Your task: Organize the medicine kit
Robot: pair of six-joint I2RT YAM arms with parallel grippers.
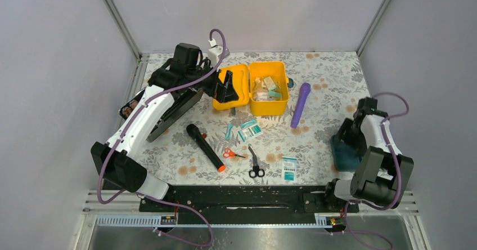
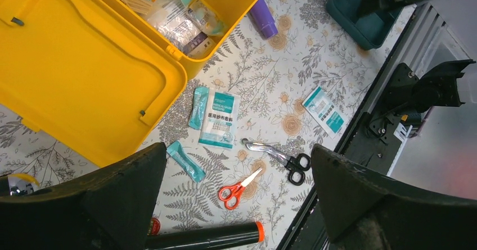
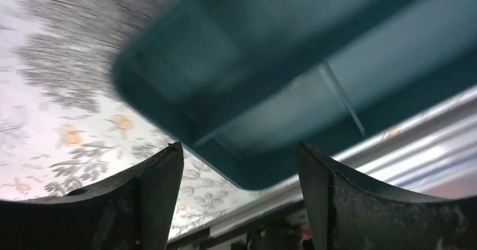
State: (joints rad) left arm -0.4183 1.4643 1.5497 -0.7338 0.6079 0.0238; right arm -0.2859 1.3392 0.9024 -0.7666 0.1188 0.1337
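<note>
Medicine kit lies open at the far middle of the table; left gripper hangs spread above its lid, holding nothing. Right gripper stands spread at the teal tray near the right edge, pinching nothing. Recommend lifting straight clear without nudging the tray.

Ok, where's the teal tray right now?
Top view: on the right side of the table, outside the yellow box, beneath the right gripper, well right of the purple tube: teal tray.

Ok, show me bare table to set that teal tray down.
Bare: between the purple tube and the teal tray, back to the far right corner. Crowded: in front of the kit, with packets, scissors, flashlight.
</note>
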